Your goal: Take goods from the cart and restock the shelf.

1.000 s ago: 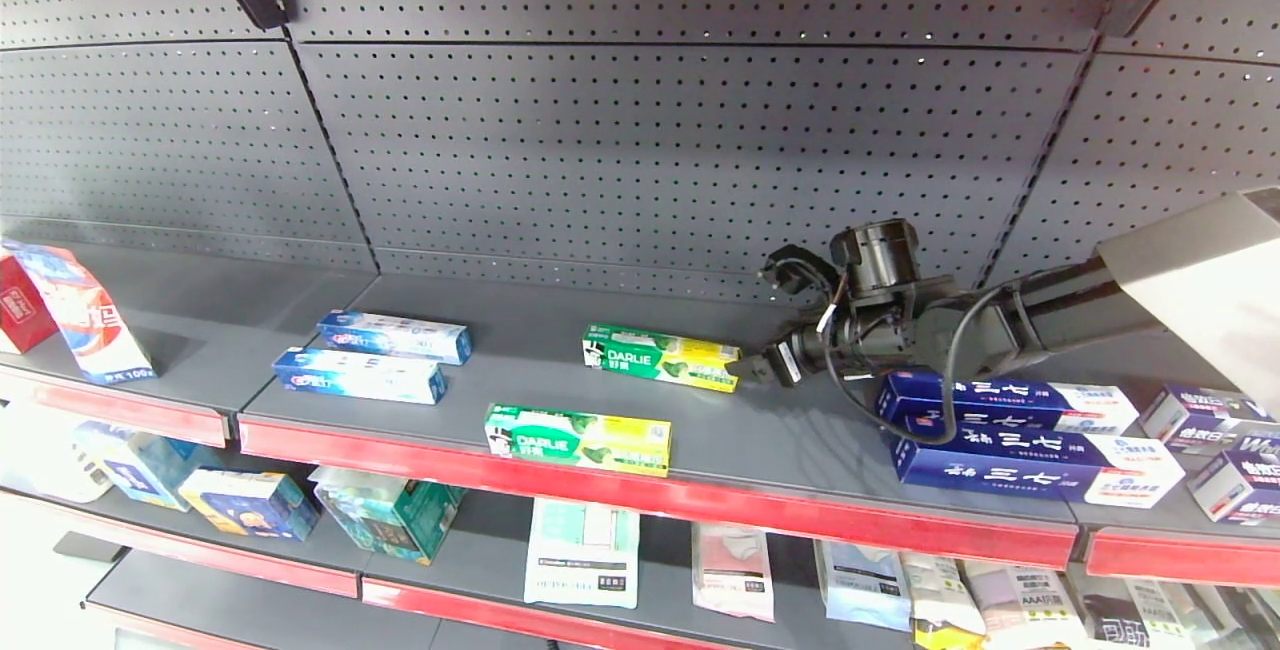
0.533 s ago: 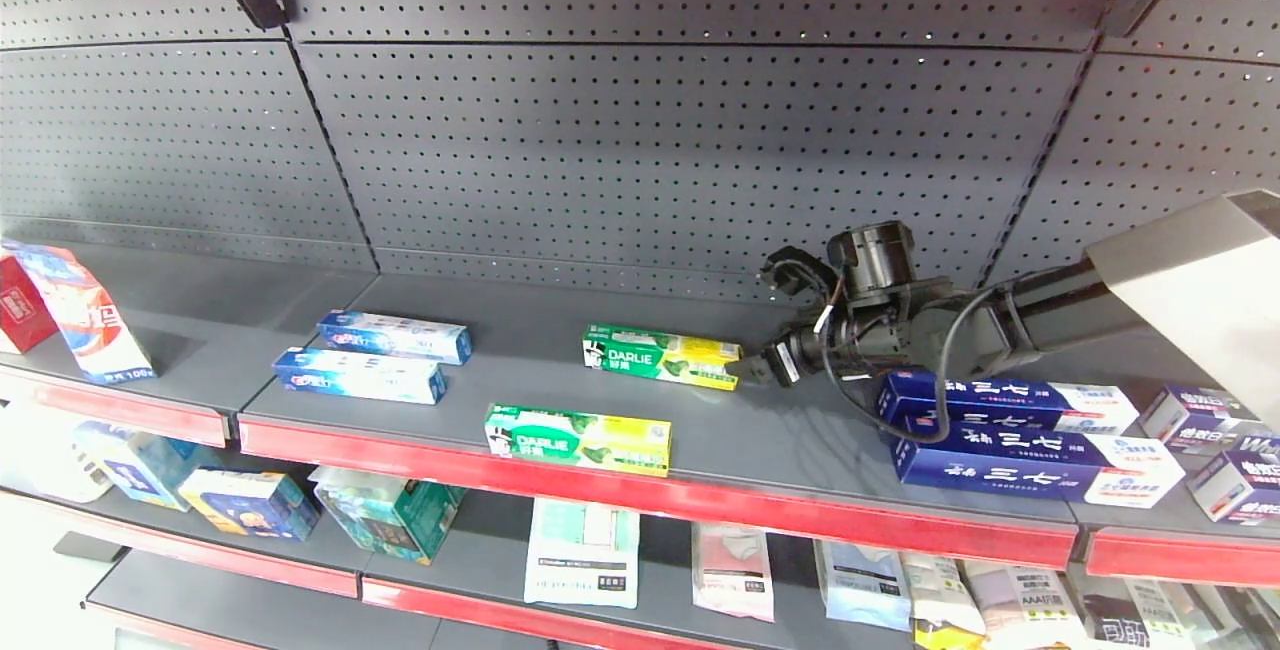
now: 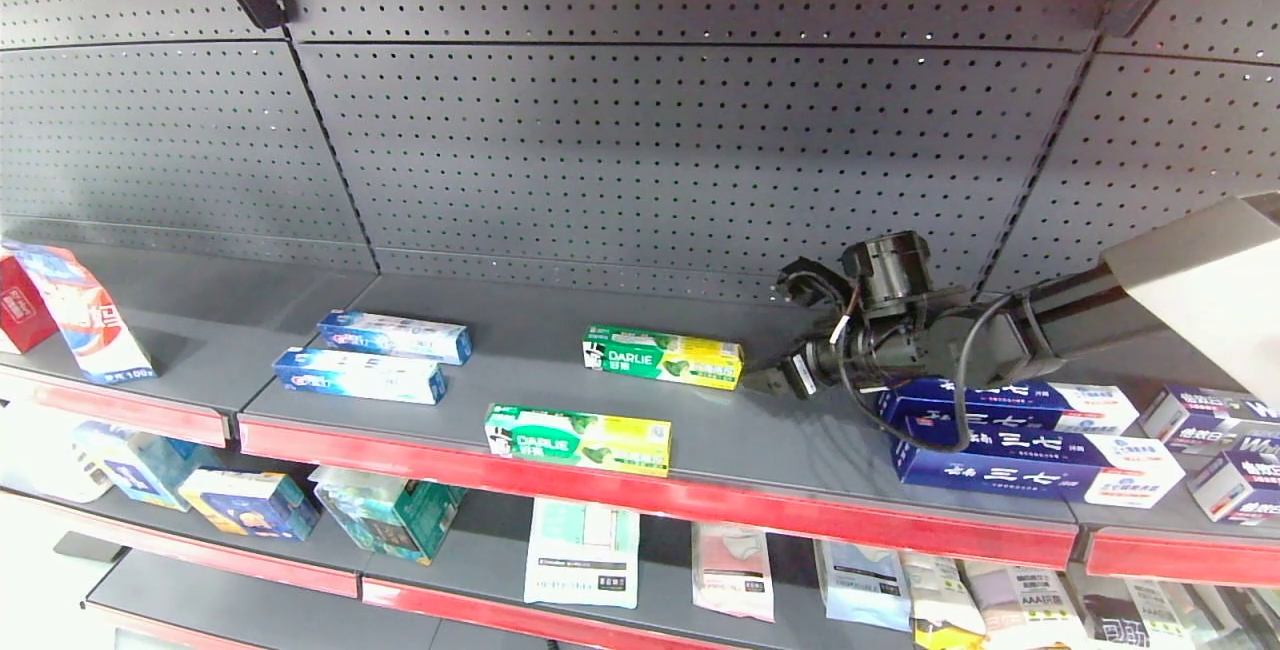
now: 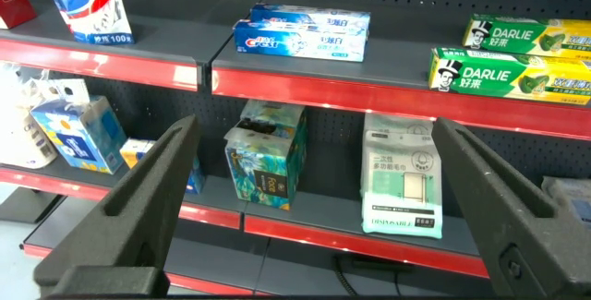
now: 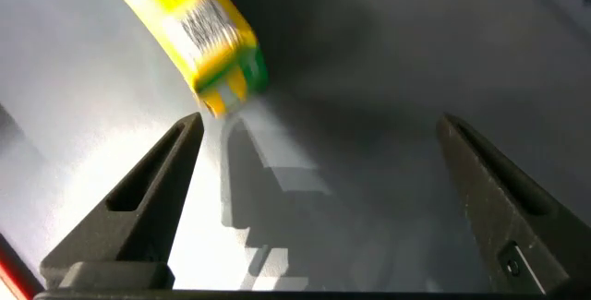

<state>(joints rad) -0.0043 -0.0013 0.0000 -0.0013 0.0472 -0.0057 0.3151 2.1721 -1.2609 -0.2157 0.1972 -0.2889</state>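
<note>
The right gripper (image 3: pixel 764 382) has let go and drawn back: a moment ago its fingertips were at the yellow end of the rear green-and-yellow toothpaste box (image 3: pixel 662 357), and now they sit just beside that end, no longer touching it. The right wrist view confirms this, with the jaws spread wide, nothing between them, and the box's end lying beyond the tips on the bare grey shelf (image 3: pixel 800 440). The box itself has hardly shifted. It lies flat on its long side toward the back of the shelf, behind and a little to the right of its twin, the front green-and-yellow toothpaste box (image 3: pixel 577 439), and left of the dark blue toothpaste boxes (image 3: pixel 1010 430). This placement doesn't look finished yet, so the arm isn't free for the next item. The left gripper (image 4: pixel 319 217) hangs lower in front of the shelving, its jaws also wide apart and empty.
</note>
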